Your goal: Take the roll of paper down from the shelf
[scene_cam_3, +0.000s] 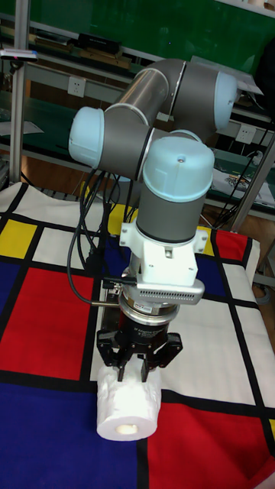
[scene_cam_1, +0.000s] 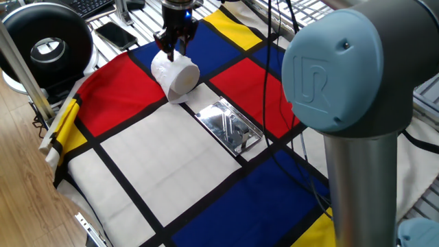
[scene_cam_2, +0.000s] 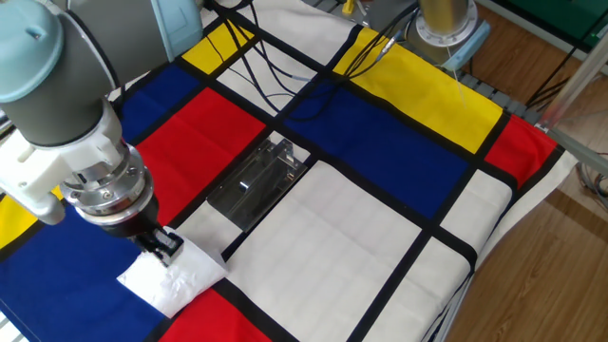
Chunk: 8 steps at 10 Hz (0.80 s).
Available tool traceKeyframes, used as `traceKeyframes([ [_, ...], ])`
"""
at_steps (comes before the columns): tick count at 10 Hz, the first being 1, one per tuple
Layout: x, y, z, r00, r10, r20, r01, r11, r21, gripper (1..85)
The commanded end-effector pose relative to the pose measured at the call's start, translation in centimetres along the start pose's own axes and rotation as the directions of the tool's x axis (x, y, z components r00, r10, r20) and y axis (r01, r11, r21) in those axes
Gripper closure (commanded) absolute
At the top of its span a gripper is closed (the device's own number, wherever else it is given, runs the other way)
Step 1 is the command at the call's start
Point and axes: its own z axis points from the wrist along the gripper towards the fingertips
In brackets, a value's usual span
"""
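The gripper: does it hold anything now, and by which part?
It cannot be told. The gripper has its fingertips at the upper side of the roll of paper, which lies on the cloth.

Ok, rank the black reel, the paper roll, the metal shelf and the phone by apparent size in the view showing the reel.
1. black reel
2. shelf
3. roll of paper, close to the shelf
4. phone
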Motion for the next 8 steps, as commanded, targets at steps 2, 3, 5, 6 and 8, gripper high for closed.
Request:
traceKeyframes([
  [2,-0.03,-0.41,-0.17,0.997,0.074,0.006,-0.074,0.997,0.011,84.7],
  [3,-0.07,-0.37,-0.17,0.997,0.074,0.007,-0.074,0.997,0.009,84.7],
  [5,0.02,-0.56,-0.17,0.997,0.077,0.005,-0.077,0.997,0.017,84.7],
  [6,0.02,-0.6,-0.17,0.997,0.072,0.005,-0.072,0.997,0.018,84.7],
  [8,0.37,-0.36,-0.17,0.998,0.056,-0.01,-0.056,0.998,0.01,84.7],
])
